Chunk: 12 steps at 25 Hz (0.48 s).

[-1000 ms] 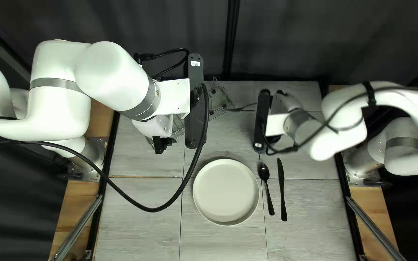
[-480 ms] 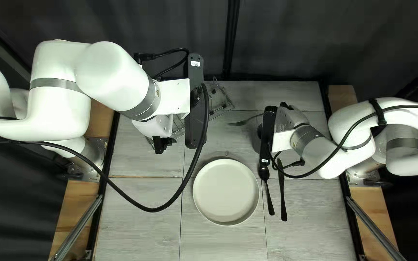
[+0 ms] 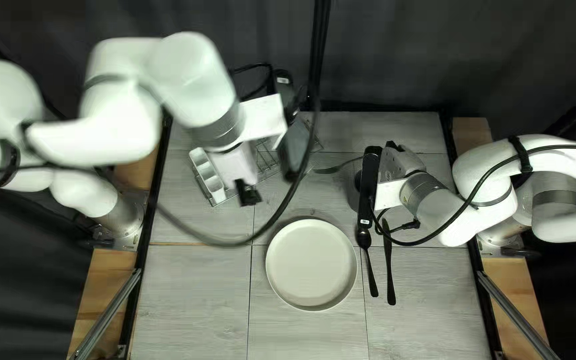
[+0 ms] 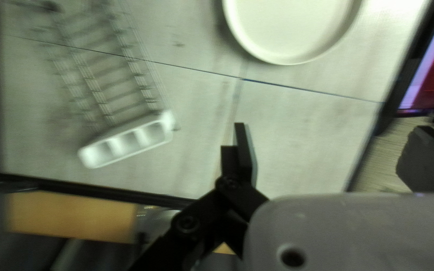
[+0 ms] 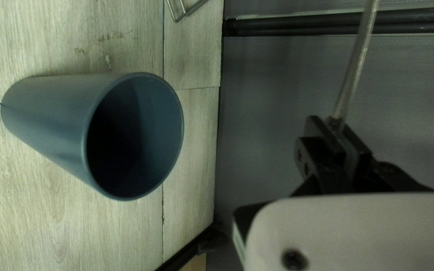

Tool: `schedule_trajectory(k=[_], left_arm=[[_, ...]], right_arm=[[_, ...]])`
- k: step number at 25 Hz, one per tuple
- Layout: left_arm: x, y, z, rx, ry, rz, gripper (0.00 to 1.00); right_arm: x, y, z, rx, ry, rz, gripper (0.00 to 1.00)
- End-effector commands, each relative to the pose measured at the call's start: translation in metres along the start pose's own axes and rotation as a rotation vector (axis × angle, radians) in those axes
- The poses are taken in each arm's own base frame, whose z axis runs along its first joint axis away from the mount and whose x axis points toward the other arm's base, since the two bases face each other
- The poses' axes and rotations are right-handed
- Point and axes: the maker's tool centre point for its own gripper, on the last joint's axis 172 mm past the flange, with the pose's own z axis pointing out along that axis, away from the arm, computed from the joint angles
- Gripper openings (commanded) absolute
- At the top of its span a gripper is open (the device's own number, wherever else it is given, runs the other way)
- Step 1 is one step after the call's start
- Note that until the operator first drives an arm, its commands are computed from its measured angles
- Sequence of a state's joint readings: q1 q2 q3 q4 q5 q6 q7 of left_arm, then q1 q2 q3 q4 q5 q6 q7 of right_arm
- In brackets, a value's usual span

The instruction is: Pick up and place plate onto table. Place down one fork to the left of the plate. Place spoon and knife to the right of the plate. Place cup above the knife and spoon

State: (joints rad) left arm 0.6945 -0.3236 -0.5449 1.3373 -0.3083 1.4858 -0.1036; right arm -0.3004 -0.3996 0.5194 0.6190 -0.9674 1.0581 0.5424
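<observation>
Right end effector [image 3: 400, 163] is clamping its two fingers together on the slim metal fork [image 3: 328, 169], which, from where I'm standing, is sticking out past them toward the left arm's side. Over on that side, the left end effector [image 3: 248, 193] is hanging near the white three-compartment holder [image 3: 209, 175], and its wrist view is showing its fingers standing wide apart with nothing between them. That holder is sitting at one end of the wire rack [image 3: 266, 160].

Down on the worktop [image 3: 191, 287], the pale round plate [image 3: 311, 265] is lying flat, nearer to me than both end effectors. Just to the right of it in the top left view, the black spoon [image 3: 369, 263] is lying beside the black knife [image 3: 389, 270], handles pointing toward the near edge, the knife being the farther from the plate. The blue cup [image 5: 46, 110] is standing upright on the worktop in the right wrist view, its open mouth showing, with the clamped fingers well apart from it.
</observation>
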Motion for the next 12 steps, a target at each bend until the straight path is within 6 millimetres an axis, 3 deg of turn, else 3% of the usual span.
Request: schedule_trajectory(k=[1, 4, 9, 12], left_arm=[[0.009, -0.001, 0.01, -0.018, -0.006, -0.047, 1.0], [0.019, -0.01, 0.026, -0.064, 0.004, -0.147, 1.0], [0.02, -0.026, 0.032, -0.123, 0.045, -0.272, 1.0], [0.031, -0.035, 0.041, -0.137, 0.051, -0.316, 1.0]], right_arm=[[0.0, 0.0, 0.0, 0.0, 0.0, 0.0, 0.0], [0.0, 0.0, 0.0, 0.0, 0.0, 0.0, 0.0], [0.0, 0.0, 0.0, 0.0, 0.0, 0.0, 0.0], [0.0, 0.0, 0.0, 0.0, 0.0, 0.0, 0.0]])
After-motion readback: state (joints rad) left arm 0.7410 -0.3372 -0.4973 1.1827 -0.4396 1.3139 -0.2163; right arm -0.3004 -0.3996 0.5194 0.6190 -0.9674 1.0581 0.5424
